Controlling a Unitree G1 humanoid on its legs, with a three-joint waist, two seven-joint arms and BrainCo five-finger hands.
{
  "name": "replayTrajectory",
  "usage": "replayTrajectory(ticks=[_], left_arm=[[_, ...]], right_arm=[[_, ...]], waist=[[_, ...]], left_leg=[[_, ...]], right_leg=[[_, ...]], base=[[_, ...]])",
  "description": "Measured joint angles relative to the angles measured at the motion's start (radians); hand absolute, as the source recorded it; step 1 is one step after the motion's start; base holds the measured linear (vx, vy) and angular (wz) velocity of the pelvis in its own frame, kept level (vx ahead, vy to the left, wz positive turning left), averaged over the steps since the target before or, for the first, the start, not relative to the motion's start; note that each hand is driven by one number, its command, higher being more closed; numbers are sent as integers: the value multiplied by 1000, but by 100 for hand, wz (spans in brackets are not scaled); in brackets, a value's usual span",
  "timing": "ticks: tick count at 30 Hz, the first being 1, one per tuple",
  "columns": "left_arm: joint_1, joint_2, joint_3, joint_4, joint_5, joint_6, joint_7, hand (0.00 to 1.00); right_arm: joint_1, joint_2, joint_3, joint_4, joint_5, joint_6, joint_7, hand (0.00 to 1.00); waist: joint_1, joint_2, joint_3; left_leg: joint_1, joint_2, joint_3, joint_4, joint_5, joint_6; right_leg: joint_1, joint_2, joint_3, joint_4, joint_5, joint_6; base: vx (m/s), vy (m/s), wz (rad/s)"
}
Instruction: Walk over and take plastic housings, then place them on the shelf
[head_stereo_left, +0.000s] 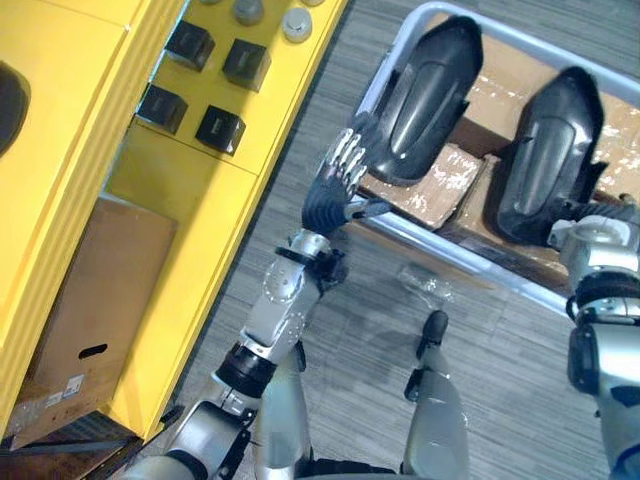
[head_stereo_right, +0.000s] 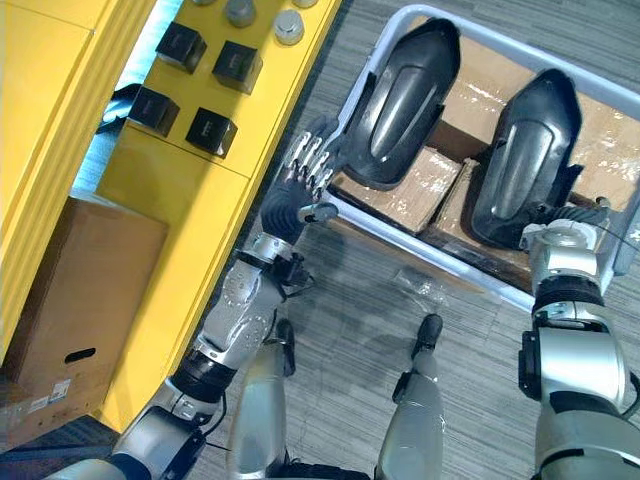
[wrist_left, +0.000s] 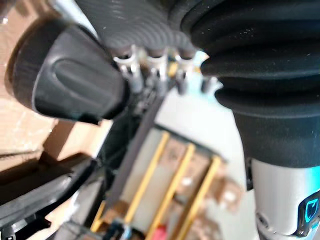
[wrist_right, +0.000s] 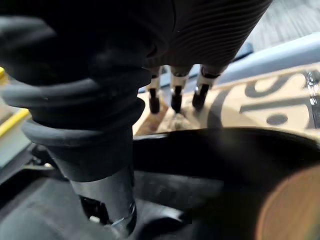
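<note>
Left hand (head_stereo_left: 333, 185), fingers (head_stereo_left: 347, 155) straight and spread, is held open in the air beside the near edge of the left plastic housing (head_stereo_left: 420, 100), with its thumb close to the rail of the white cart (head_stereo_left: 450, 255) at 1 o'clock. Right hand (wrist_right: 200, 30) sits at the low end of the right plastic housing (head_stereo_left: 545, 150) at 3 o'clock; whether it grips cannot be told. Both housings lie on cardboard (head_stereo_left: 430, 190) in the cart, neither yet on the yellow shelf (head_stereo_left: 190, 185) at 10 o'clock. The likely trouble is that a lift on flat fingers could let the smooth curved shell slide off, or the thumb could snag the rail. Head views give cart and shelf together. The right wrist view adds the dark shell close under that hand, with cardboard past it.
</note>
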Motion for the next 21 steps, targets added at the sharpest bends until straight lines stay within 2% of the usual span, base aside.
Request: replayTrajectory(ticks=[7, 15, 19, 21], left_arm=[[7, -16, -19, 58, -32, -10, 0, 0], [45, -17, -35, 57, -42, -42, -1, 0], [54, -14, -34, 54, -80, -48, -1, 0], [73, -1, -31, 44, -81, -51, -1, 0]], right_arm=[[4, -84, -72, -3, -102, 59, 16, 100], [18, -93, -76, -8, -189, 108, 39, 100], [34, -84, -73, -1, -326, 107, 62, 100], [35, -72, -51, 0, -358, 95, 62, 100]], waist=[[35, 22, 7], [54, 28, 4], [58, 28, 3], [58, 28, 3]], left_leg=[[-73, -10, -24, 37, 2, 5], [-79, -13, -30, 39, 6, 8], [-89, -20, -51, 39, 13, 8], [-86, -21, -53, 39, 14, 9]], right_leg=[[-67, -15, -5, 57, -13, 16], [-69, -20, -15, 64, -14, 16], [-61, -20, -32, 64, -15, 16], [-55, -21, -35, 63, -15, 16]], base=[[-52, 1, 5], [-10, -6, 2], [-4, -15, 13], [-14, -9, 6]])
